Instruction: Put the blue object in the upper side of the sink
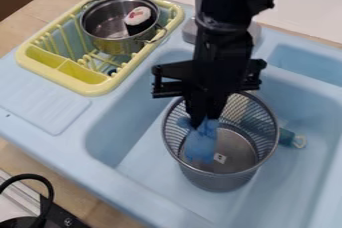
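The black gripper (203, 118) hangs down from the top edge over a wire mesh basket (175, 144) that stands in the light blue sink (133, 142). It is shut on the top of a soft blue object (200, 146). The blue object hangs within the basket's round opening, seen against its inside. Whether its lower end touches the basket's floor, I cannot tell. The arm covers part of the basket's back rim.
On the upper left, a yellow dish rack (93, 86) holds a metal pot (115, 45) with a black-and-white item (139, 18) inside. A teal object (286, 136) lies right of the basket. Behind the arm is a grey faucet base (190, 32).
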Controlling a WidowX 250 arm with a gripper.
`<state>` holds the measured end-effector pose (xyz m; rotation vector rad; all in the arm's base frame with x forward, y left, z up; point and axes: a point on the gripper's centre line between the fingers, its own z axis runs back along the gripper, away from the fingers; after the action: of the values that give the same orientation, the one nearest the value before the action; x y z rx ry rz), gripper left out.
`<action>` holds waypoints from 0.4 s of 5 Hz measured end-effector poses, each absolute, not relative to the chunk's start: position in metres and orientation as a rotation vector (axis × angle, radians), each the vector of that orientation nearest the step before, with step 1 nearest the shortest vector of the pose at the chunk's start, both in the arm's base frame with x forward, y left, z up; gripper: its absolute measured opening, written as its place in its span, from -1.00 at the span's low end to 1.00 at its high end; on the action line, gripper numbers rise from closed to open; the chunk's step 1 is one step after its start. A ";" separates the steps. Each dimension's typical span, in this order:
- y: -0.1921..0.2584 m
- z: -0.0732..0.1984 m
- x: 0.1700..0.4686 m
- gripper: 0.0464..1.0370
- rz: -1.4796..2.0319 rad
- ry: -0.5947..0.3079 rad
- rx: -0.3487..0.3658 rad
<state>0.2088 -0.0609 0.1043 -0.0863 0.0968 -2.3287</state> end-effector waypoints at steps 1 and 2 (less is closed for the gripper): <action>-0.060 0.123 0.209 -0.98 -2.229 -0.008 -0.032; -0.066 0.134 0.222 -0.98 -2.214 -0.159 0.065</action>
<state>0.2220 -0.0663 0.1345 0.0651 -0.1590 -2.2143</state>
